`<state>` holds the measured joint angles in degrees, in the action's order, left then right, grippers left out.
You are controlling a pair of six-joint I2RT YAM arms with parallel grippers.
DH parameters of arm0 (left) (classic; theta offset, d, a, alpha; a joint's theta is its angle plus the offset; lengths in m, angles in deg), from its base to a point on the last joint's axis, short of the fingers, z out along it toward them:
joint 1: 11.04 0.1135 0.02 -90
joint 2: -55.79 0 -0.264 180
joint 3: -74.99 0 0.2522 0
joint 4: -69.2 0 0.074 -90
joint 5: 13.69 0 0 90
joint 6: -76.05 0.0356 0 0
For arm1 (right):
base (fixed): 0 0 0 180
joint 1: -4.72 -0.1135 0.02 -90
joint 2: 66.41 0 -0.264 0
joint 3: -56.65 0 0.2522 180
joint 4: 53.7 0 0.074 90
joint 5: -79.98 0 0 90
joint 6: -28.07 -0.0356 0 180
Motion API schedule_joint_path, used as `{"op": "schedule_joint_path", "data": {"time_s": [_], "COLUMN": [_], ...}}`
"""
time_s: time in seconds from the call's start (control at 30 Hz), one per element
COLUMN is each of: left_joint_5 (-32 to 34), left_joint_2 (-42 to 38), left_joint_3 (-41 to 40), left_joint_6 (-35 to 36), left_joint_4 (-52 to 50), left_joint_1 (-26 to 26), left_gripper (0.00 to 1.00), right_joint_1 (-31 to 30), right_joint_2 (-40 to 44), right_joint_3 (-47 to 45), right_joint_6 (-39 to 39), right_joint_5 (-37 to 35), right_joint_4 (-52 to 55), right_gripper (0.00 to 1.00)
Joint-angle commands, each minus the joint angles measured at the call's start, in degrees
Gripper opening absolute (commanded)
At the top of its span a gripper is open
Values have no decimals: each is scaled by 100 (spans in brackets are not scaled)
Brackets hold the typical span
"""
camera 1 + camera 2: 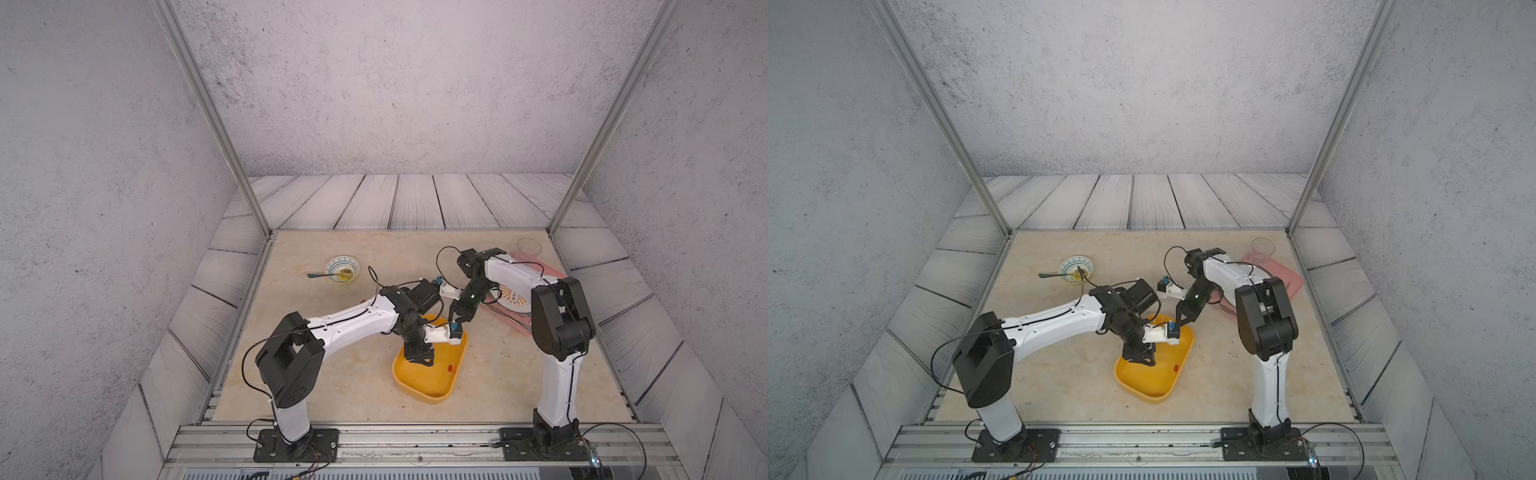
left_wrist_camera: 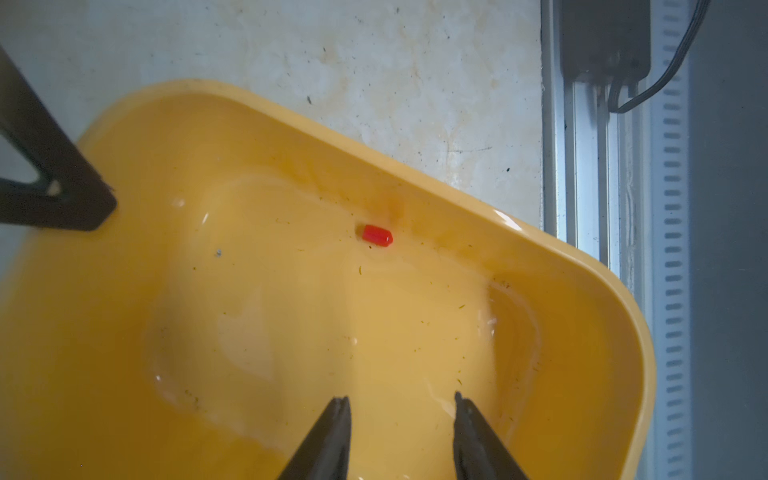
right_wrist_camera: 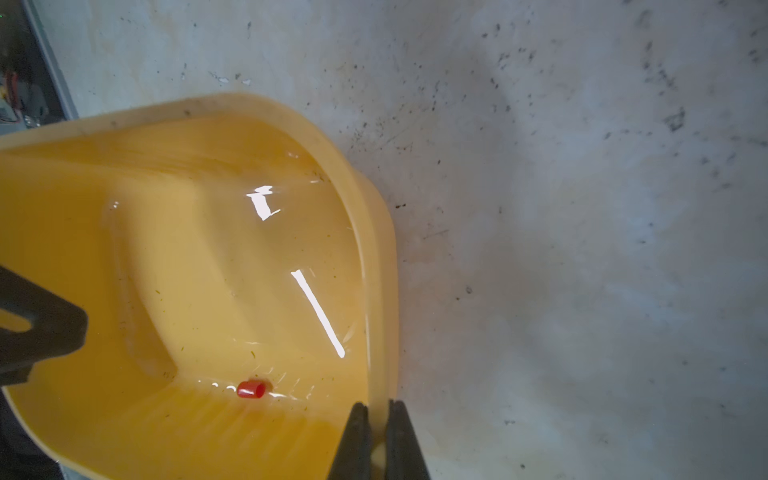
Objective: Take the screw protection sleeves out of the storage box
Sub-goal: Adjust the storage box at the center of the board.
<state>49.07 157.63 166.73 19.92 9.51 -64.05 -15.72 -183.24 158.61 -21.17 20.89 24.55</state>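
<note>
The left arm (image 1: 353,324) stretches low across the storage box (image 1: 436,384) with its wrist bent down. The left gripper (image 2: 401,419) hangs over the box's floor, jaws parted. The right arm (image 1: 513,272) folds down to the box's far end, where the right gripper (image 3: 376,428) pinches the rim.

Storage box (image 2: 590,374) yellow plastic, glossy, glare streaks bright, fine dark specks on floor; screw protection sleeve (image 2: 377,235) red, smooth, shiny; tabletop (image 3: 582,249) stone-look, matt, stained, scuffed; left gripper (image 2: 400,397) matt black plastic; left arm shell (image 1: 353,320) white, smooth, slight sheen; far wall (image 1: 395,83) rough grey, concrete-look; plank panels (image 1: 415,199) pale wood-look; near rail (image 1: 415,434) brushed metal.
</note>
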Motion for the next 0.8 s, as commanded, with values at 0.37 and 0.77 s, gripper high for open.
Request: {"op": "schedule_joint_path", "data": {"time_s": [0.37, 0.77], "left_joint_5": [422, 522], "left_joint_2": [749, 741], "left_joint_3": [363, 245], "left_joint_6": [15, -298], "left_joint_4": [247, 628], "left_joint_1": [-157, -159], "left_gripper": [46, 46], "right_joint_1": [20, -171], "right_joint_2": [427, 895], "right_joint_3": [-528, -564], "right_joint_6": [-240, -416], "right_joint_5": [-187, -566], "right_joint_4": [-638, -787], "right_gripper": [0, 0]}}
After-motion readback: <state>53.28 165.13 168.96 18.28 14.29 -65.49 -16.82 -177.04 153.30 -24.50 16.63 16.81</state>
